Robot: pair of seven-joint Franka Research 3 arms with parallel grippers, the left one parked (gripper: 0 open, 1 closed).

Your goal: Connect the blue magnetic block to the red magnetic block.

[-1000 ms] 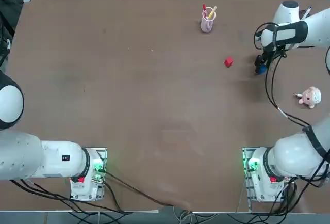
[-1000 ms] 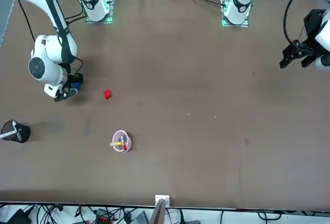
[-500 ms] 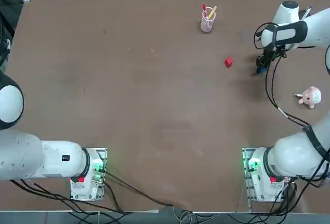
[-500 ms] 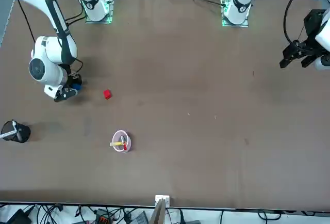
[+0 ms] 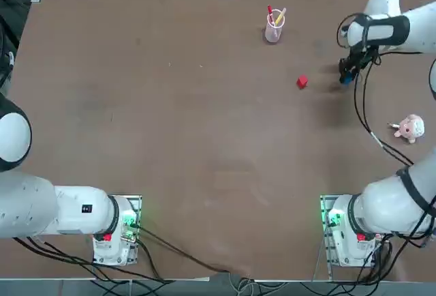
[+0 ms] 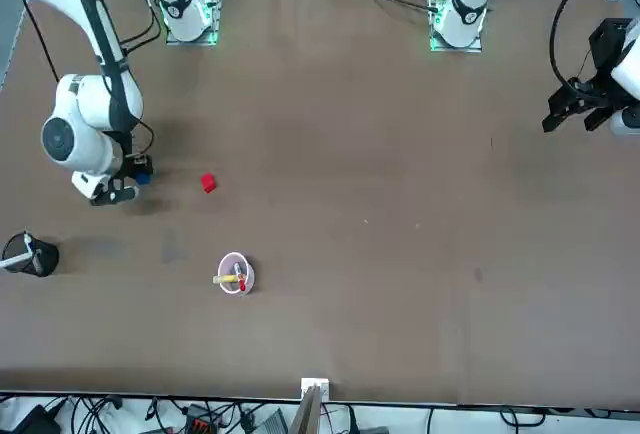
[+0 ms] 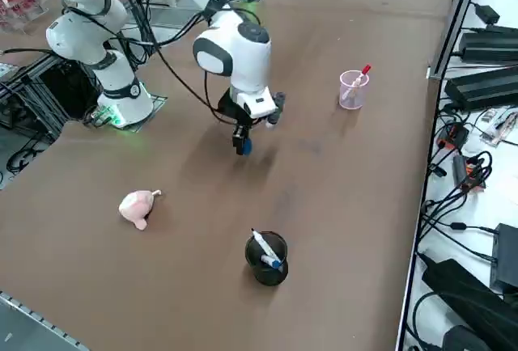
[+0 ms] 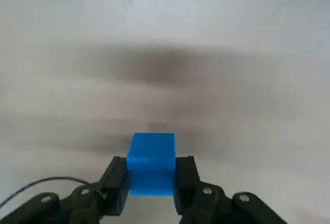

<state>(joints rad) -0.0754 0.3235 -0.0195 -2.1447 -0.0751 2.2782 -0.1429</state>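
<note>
My right gripper (image 8: 151, 176) is shut on the blue magnetic block (image 8: 151, 161), a small bright blue cube pinched between the two black fingers and held a little above the table, with its shadow below. From overhead, the gripper (image 5: 347, 76) with the blue block (image 5: 347, 78) hangs at the far right of the table. The red magnetic block (image 5: 302, 82), a cube of the same size, lies on the table a short way to the left of it. From across the table, the blue block (image 6: 143, 176) and the red block (image 6: 208, 183) are apart. In the right side view the blue block (image 7: 244, 147) sits at the gripper's tip.
A pink cup (image 5: 274, 28) with pens stands beyond the red block. A pink plush toy (image 5: 409, 128) lies nearer the robot at the right edge. A black pen holder (image 7: 266, 258) stands at the right side. The gripper's cable (image 5: 362, 108) trails over the table.
The right gripper has shut on the blue block and lifted it off the table, shifting slightly away from the robot's base. The red block has not moved.
</note>
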